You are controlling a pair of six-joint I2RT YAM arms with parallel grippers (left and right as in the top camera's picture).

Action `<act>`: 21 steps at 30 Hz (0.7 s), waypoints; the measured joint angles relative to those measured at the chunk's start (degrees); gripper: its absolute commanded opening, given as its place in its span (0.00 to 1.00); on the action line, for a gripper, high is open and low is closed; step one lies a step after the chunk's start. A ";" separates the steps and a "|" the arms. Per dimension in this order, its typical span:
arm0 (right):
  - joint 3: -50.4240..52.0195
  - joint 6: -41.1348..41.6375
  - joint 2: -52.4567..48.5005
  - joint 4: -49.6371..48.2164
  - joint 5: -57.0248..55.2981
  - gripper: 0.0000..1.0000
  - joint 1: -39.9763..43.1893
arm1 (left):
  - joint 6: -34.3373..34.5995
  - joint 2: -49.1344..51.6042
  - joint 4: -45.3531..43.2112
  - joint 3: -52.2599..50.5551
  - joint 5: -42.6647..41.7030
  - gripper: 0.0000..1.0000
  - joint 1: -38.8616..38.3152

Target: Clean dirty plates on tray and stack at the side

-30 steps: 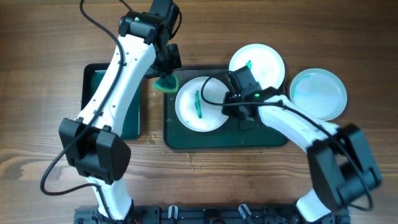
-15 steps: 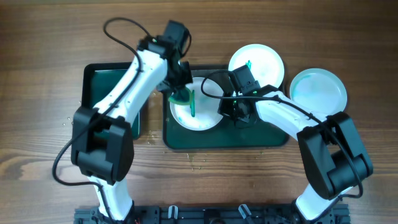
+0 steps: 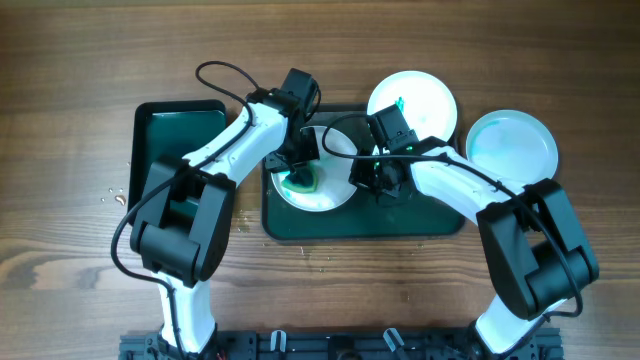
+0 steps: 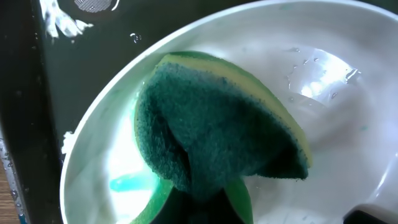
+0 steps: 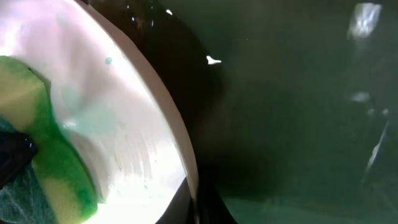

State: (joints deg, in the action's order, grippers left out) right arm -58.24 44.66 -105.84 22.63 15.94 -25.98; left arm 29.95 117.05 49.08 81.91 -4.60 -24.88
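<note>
1. Plates: three white plates are recorded. The smeared plate (image 3: 328,192) lies inside the tray (image 3: 400,222), in its left half. Green streaks and a pale green film are seen on its face.
2. A sponge (image 4: 217,130), with a dark green scouring face over a yellow backing, is pressed folded against the left part of that plate.
3. The left gripper (image 3: 298,176) is closed on the sponge, which is pinched between its fingers.
4. The right gripper (image 3: 360,174) is closed on the right rim of the smeared plate, on the side toward the tray's middle. In the right wrist view the rim is seen passing between the dark fingers.
5. A second plate (image 3: 425,95) is found at the tray's far right corner, overlapping the tray's rim. A small green mark is noted left of its centre.
6. A third plate (image 3: 512,148) is set on the table (image 3: 80,60) to the right of the tray, apart from it and close beside the second plate. A faint green tint is noted on its face.
7. A narrower green bin (image 3: 165,130) is placed just beside the tray on its left. It is partly covered by the left arm.
8. Small wet specks are noted on the table near the tray's near left corner.
</note>
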 measured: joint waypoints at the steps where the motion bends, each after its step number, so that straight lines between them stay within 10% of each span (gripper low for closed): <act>1: 0.00 -0.50 -0.02 -0.07 0.20 0.04 0.07 | 0.00 0.02 -0.04 0.02 -0.20 0.04 -0.11; 21: 0.02 -7.65 -0.72 -1.09 3.45 0.04 0.96 | -5.20 1.14 -4.20 0.00 -14.12 0.04 -0.26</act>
State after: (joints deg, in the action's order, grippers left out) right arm -58.22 37.01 -106.56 21.54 19.40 -25.02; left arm 24.75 118.19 44.88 81.91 -18.72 -25.15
